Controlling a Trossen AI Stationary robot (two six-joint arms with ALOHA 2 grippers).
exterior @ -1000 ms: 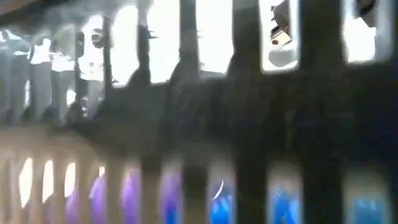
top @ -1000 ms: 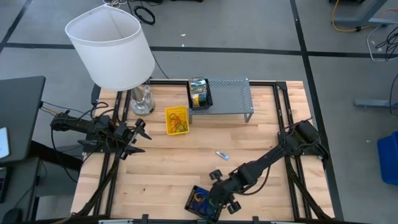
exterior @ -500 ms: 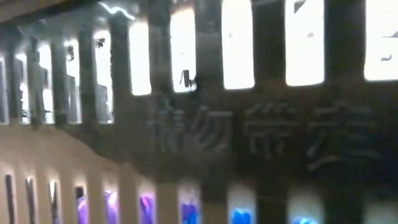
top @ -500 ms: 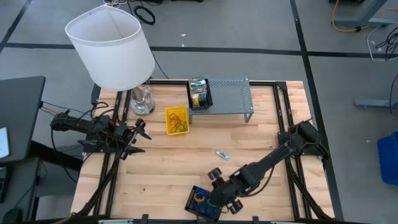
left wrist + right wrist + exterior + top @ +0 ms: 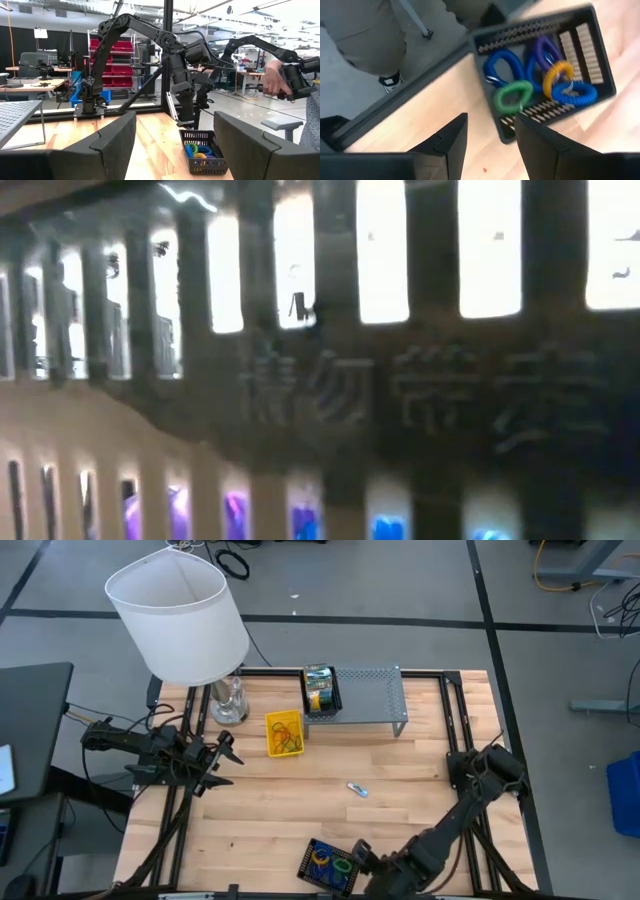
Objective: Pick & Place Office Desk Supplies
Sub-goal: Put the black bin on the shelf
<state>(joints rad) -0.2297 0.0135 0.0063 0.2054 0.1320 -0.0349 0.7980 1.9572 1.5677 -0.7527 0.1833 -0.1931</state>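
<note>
Right gripper [image 5: 372,862] pulled back off black basket [image 5: 328,864], jaws open, empty. Coil loops [image 5: 512,95] lay inside at worktop [image 5: 280,810] front edge. Left gripper [image 5: 228,758] parked, jaws open. Low view blurred, possibly basket mesh; faint Chinese writing.

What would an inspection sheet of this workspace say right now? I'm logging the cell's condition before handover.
Surface: wooden table, mostly bare.
Job's things: black basket of coloured loops at the near edge; yellow tray; crayon boxes on the grey shelf; small item mid-table.
Clutter: lamp at the far left corner.
Grippers: left gripper open, empty, at the left edge; right gripper open, empty, next to the basket.
Cables: loose cable on the floor.
Surroundings: a person's hand beyond the table; legs at the near edge.
</note>
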